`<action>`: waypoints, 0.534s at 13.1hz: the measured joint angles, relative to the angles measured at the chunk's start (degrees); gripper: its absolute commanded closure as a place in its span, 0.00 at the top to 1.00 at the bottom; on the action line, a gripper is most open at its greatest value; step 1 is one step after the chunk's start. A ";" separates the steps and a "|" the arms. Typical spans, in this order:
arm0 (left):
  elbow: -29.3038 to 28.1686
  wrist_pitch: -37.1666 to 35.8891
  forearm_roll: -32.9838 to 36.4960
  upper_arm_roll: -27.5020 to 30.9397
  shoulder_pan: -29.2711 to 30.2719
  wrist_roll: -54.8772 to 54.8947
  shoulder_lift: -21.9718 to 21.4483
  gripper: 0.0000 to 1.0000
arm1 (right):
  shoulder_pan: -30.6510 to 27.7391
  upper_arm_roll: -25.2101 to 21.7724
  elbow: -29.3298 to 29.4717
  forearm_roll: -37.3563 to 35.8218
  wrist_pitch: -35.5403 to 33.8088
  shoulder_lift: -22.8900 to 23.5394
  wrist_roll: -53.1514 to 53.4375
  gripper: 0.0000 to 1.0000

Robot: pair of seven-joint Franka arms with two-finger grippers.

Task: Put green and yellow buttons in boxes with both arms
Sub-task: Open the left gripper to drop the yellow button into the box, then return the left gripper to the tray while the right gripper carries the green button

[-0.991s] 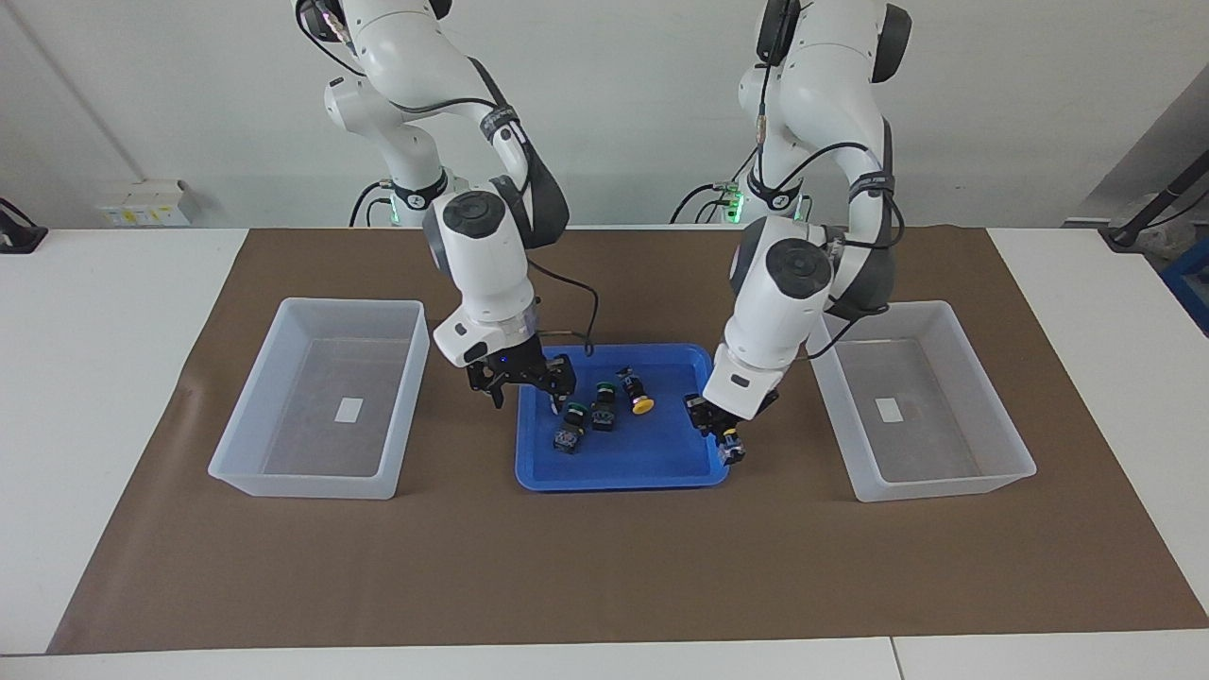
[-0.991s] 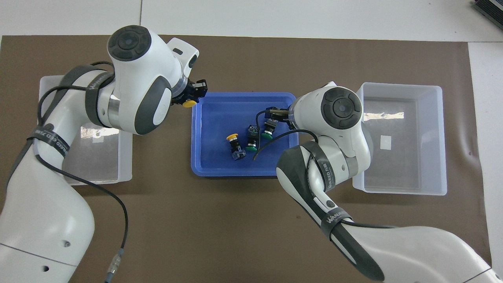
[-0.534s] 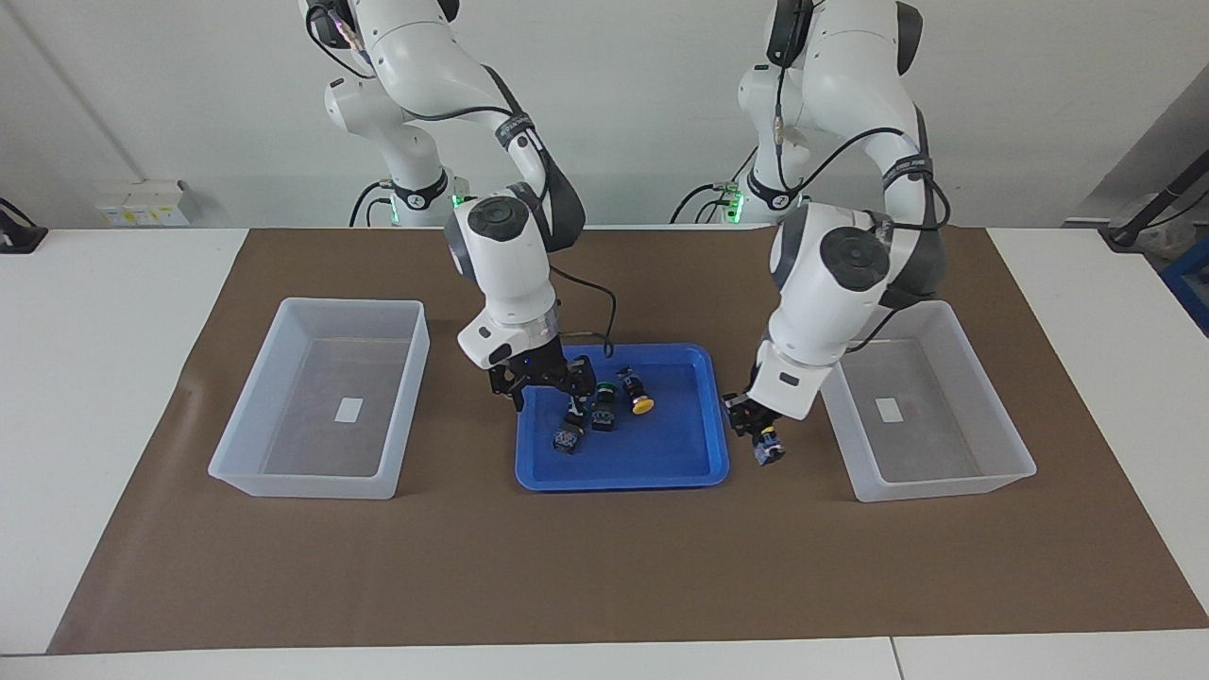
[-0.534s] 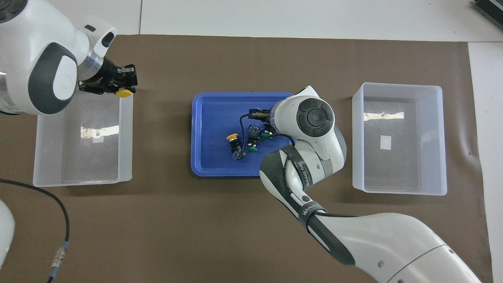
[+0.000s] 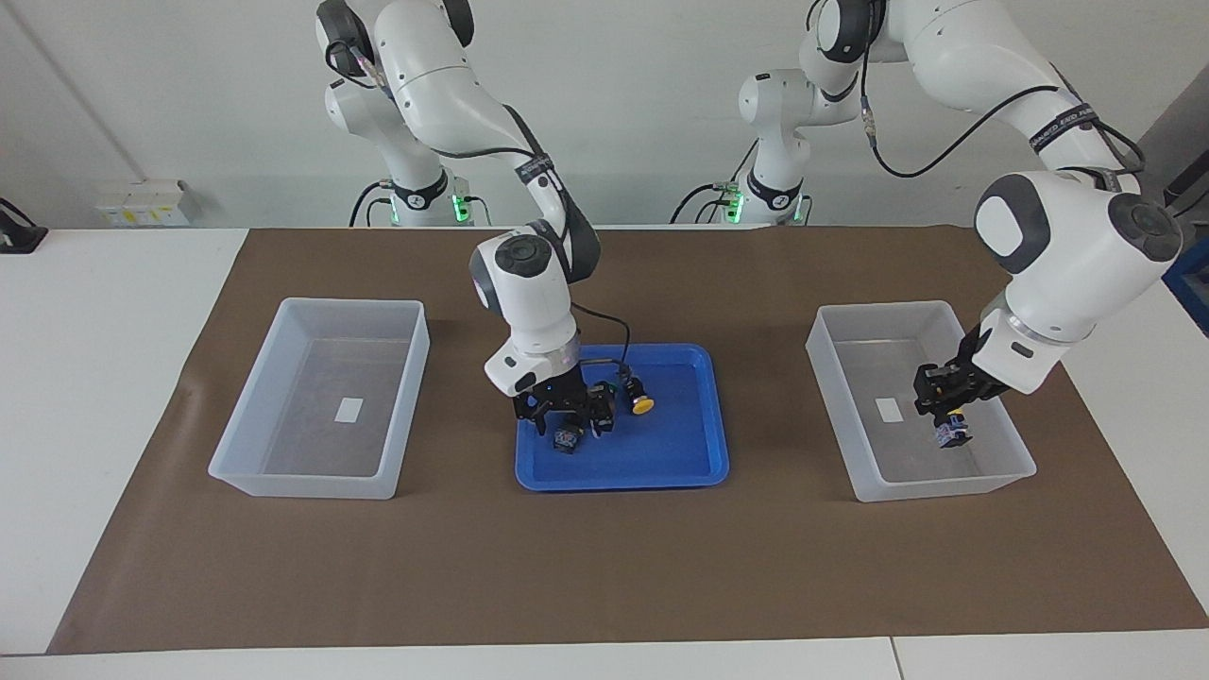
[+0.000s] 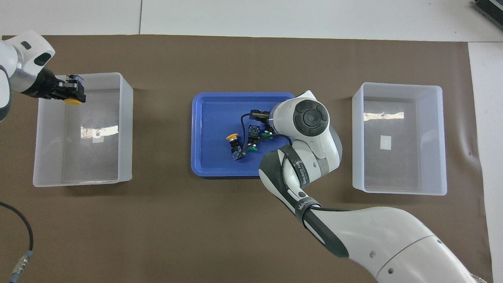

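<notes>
My left gripper (image 5: 945,417) is shut on a yellow button (image 5: 950,436) and holds it over the box (image 5: 835,416) at the left arm's end of the table. In the overhead view this gripper (image 6: 76,89) and the button's yellow cap (image 6: 72,101) are over the far side of that box (image 6: 125,129). My right gripper (image 5: 567,417) is open and low in the blue tray (image 5: 661,463), its fingers astride a green button (image 6: 267,135). A second green button (image 6: 252,148) and a yellow button (image 5: 642,405) lie beside it. The other box (image 5: 406,397) holds nothing.
A brown mat (image 5: 604,567) covers the table's middle under the tray and both boxes. The right arm's wrist hangs over the tray's edge (image 6: 310,118). A cable (image 6: 19,263) hangs from the left arm.
My left gripper has carried the yellow button from the tray's edge to over its box. My right gripper has moved in over the green buttons and lowered into the tray.
</notes>
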 measured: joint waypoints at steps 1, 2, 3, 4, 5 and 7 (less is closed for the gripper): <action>-5.10 4.43 -0.01 -0.02 0.04 0.31 -1.19 0.00 | -0.01 0.00 -0.04 0.00 0.00 0.08 1.10 0.97; -9.06 7.87 -0.02 -0.19 -0.01 0.39 -1.98 0.00 | -0.04 0.00 -0.18 0.00 -0.01 0.17 1.57 0.97; -11.64 10.28 -0.03 -0.36 -0.10 0.40 -2.33 0.00 | -0.04 -0.01 -0.33 0.00 -0.04 0.29 1.66 0.97; -13.22 12.08 -0.03 -0.50 -0.16 0.40 -2.38 0.00 | 0.01 0.00 -0.53 0.00 -0.08 0.55 1.66 0.96; -14.36 13.70 -0.03 -0.59 -0.19 0.40 -2.37 0.00 | 0.05 0.01 -0.69 0.00 -0.09 0.98 1.67 0.81; -17.10 17.90 -0.03 -0.71 -0.24 0.46 -2.17 0.00 | 0.05 -0.02 -0.75 -0.03 -0.10 1.55 1.67 0.31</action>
